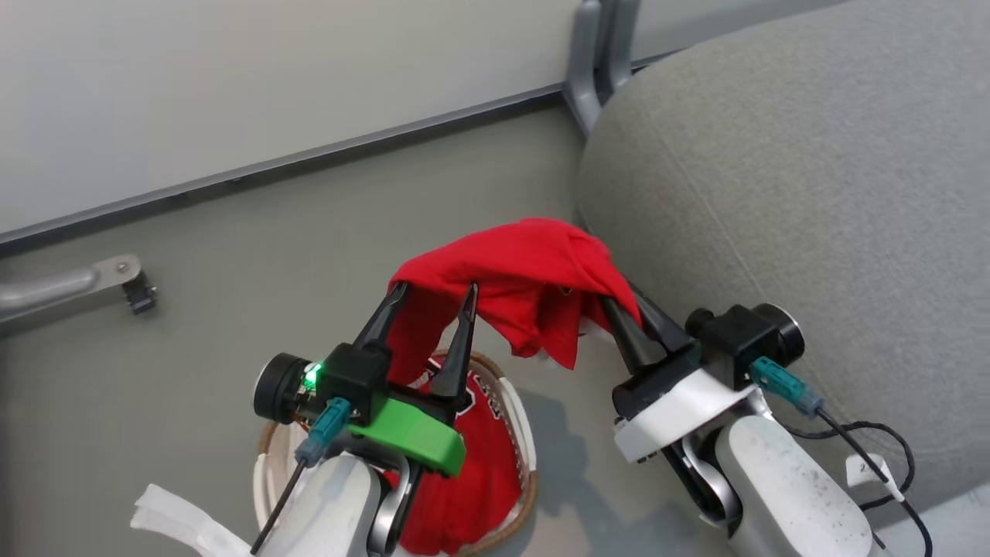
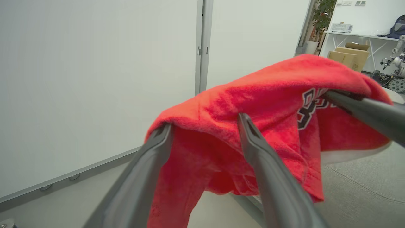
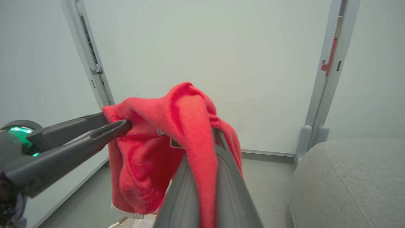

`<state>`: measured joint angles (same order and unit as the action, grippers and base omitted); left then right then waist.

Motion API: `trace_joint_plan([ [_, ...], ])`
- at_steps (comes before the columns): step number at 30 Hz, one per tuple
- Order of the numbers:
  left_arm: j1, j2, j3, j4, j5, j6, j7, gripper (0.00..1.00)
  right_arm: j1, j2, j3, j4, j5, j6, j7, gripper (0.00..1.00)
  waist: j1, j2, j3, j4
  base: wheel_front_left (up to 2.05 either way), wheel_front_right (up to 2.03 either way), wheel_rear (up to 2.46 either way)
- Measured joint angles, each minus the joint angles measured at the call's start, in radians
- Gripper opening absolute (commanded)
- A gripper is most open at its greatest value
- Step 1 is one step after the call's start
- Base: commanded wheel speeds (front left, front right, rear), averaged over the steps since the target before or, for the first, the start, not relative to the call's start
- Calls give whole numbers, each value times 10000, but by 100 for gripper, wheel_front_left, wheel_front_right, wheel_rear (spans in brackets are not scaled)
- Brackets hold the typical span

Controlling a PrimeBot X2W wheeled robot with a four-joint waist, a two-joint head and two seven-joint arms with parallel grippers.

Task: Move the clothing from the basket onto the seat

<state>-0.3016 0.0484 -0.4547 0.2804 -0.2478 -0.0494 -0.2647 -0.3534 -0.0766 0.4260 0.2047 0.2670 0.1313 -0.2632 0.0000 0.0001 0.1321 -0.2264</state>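
The garment (image 1: 534,263) is being pinched between the clenched fingers of the right gripper (image 1: 619,305) and is draping over the released, spread fingertips of the left gripper (image 1: 436,292). The spread fingers are best being lowered clear of the cloth before it is being carried to the seat (image 1: 812,193) beyond the clenched fingers

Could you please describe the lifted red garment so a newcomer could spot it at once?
Start at the large light grey fabric seat on the right; just off its left edge hangs a bright red soft garment. It is slung between the right tool, shut on it, and the open left tool, while the second red garment lies below in the brown-rimmed white plastic basket.
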Motion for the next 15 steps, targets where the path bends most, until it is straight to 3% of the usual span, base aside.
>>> trace_joint_plan([
  [15, 127, -12, 345, 351, 481, -453, 0, 100, 632, 230, -1536, -876, 136, 0, -2, 0, 0, 0, 532, -2749, 0, 0, 0],
])
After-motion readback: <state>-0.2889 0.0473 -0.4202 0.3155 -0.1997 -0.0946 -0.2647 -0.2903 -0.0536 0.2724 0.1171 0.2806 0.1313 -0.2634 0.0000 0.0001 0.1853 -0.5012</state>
